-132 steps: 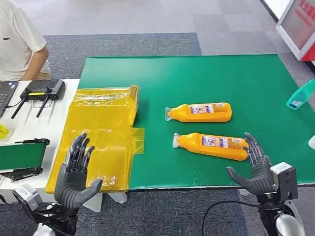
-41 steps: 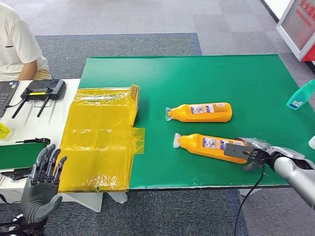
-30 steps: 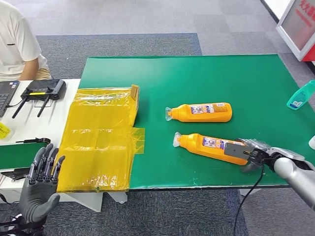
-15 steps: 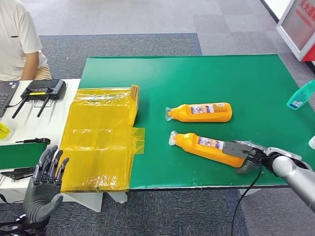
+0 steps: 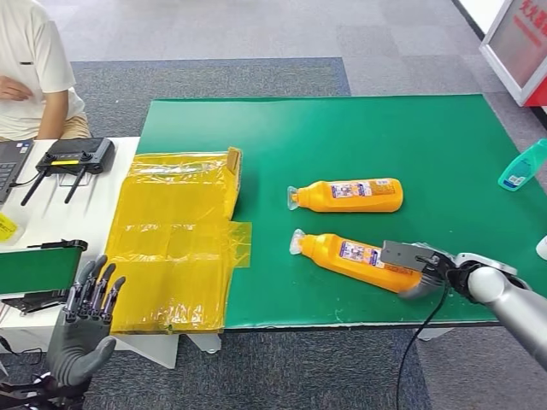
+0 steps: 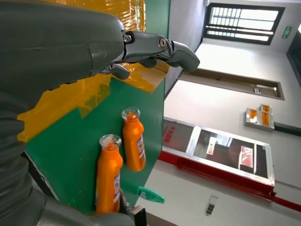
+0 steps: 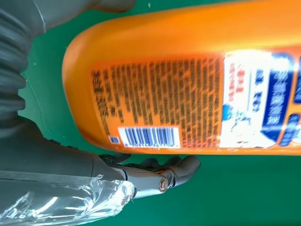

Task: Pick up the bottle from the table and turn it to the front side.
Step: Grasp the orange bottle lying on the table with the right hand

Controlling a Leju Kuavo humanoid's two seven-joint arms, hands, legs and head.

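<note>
Two orange bottles lie on their sides on the green table (image 5: 387,128), caps pointing left. My right hand (image 5: 429,272) grips the base end of the near bottle (image 5: 351,256). In the right wrist view the thumb lies on one side of this bottle (image 7: 184,89) and the dark fingers (image 7: 160,172) on the other; its barcode and small print face the camera. The far bottle (image 5: 348,196) lies apart, untouched. My left hand (image 5: 84,329) hangs open below the table's left front, fingers spread. The left wrist view shows its fingers (image 6: 156,47) and both bottles (image 6: 107,176) beyond.
Yellow-taped cardboard covers the table's left end. A teal bottle (image 5: 522,165) stands at the right edge. A black controller (image 5: 74,156) and a small green belt unit (image 5: 35,269) sit on the white side table, where a person (image 5: 29,60) sits.
The near bottle has slid left and tilted, neck end further away, with my right hand moving left along with its base. My left hand has drifted slightly right.
</note>
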